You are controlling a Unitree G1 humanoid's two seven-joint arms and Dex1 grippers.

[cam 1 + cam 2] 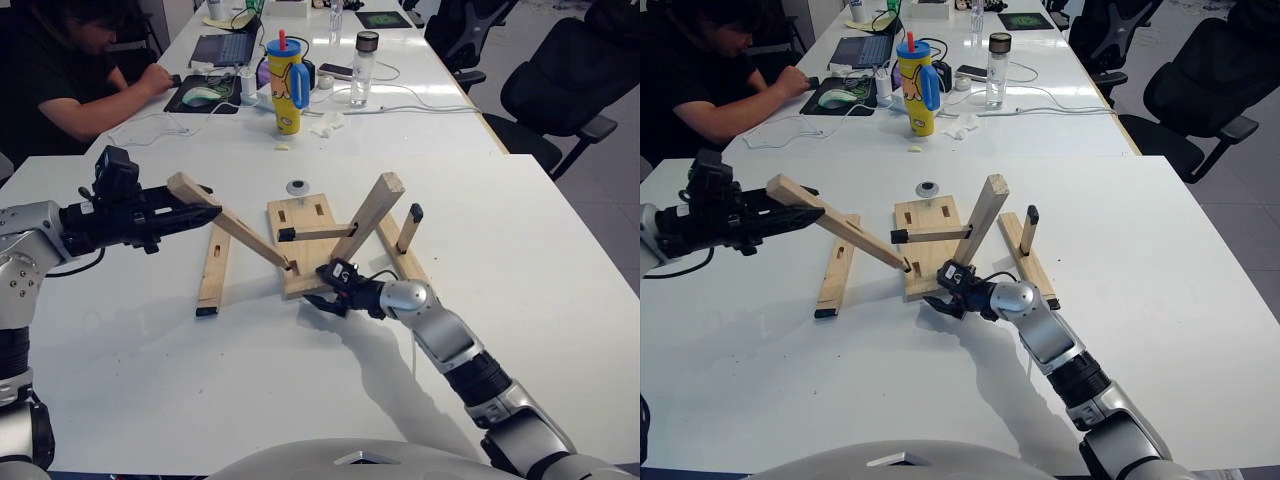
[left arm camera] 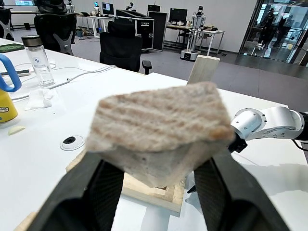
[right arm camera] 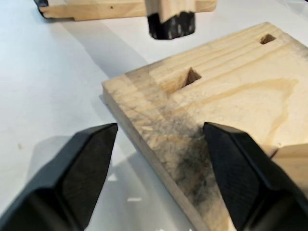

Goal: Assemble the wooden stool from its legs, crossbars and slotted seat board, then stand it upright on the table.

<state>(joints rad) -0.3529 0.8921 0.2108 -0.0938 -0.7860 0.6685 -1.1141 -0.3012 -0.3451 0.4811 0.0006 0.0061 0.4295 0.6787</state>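
The right pincer [image 3: 159,130] sits low at the near corner of the seat board [image 1: 298,258], its fingers [image 3: 79,168] spread, with the corner lying between them and no grip visible. The seat board lies flat on the white counter [image 1: 520,250], about midway between the left and right edges and nearer the far edge than the near one; rectangular slots show in its upper face. Above the board near the pincer hovers the lower end of the first leg [image 1: 240,230], which slants up and away toward the counter's left edge. Its raised end is pinched in the left pincer [image 2: 154,159], the black fingers [image 2: 91,192] pressed against opposite sides of the wood. A second leg [image 1: 372,205] rises tilted from the side of the board toward the right edge, and a crossbar [image 1: 318,233] with a black end juts from it over the board. Just beside the board toward the right edge, a third leg [image 1: 1032,268] lies flat, with a short crossbar [image 1: 410,228] standing up from it. A fourth leg [image 1: 214,265] lies flat, apart from the board, toward the left edge. A round cable grommet [image 1: 297,187] sits between the board and the far edge. A yellow cup [image 1: 285,85] stands on the next counter beyond.
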